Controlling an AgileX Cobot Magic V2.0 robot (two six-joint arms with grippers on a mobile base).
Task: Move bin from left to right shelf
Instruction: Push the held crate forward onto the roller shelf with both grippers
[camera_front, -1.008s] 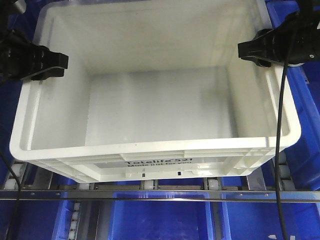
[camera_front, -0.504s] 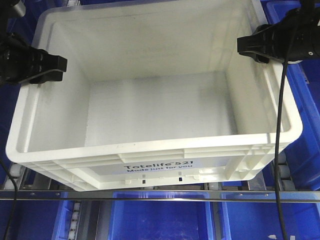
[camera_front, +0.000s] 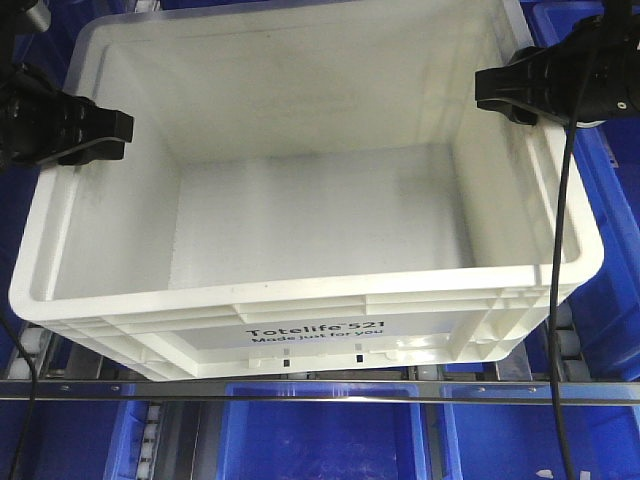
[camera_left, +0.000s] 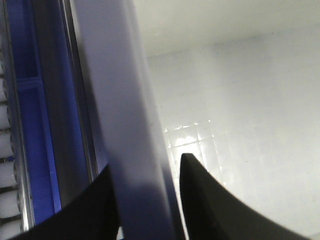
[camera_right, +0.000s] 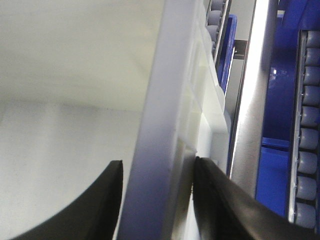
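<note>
Over the last second the bin (camera_front: 300, 190) came toward the camera and a bit up. Its front wall's bottom edge sits lower in the front view than before, and the printed front wall now hangs right over the steel rail (camera_front: 320, 388). In the last half second it barely shifted. I judge the pull-out from the left shelf is underway and slowing. The carry to the right shelf is not started.

The left hand (camera_front: 105, 135) is pinching the bin's left rim. In the left wrist view the left hand (camera_left: 145, 162) has one finger outside and one inside the wall, both pressed to it. The right hand (camera_front: 498, 95) pinches the right rim. In the right wrist view the right hand (camera_right: 157, 161) has its outer finger against the ribbed outside and its inner finger at the inside face.

The bin is held between both hands, with its front edge past the rollers (camera_front: 427, 370). I can't tell whether the back still rests on them.

Room is tight at the sides. Blue bins (camera_front: 610, 210) sit just beside the right wall, and there's more blue close on the left. A steel side rail (camera_right: 257, 85) runs near the right rim. Below the front rail are more blue bins (camera_front: 320, 440). The open way is toward me and up. The right arm's cable (camera_front: 557, 300) drapes over the bin's front right corner and could snag on a sideways swing.
</note>
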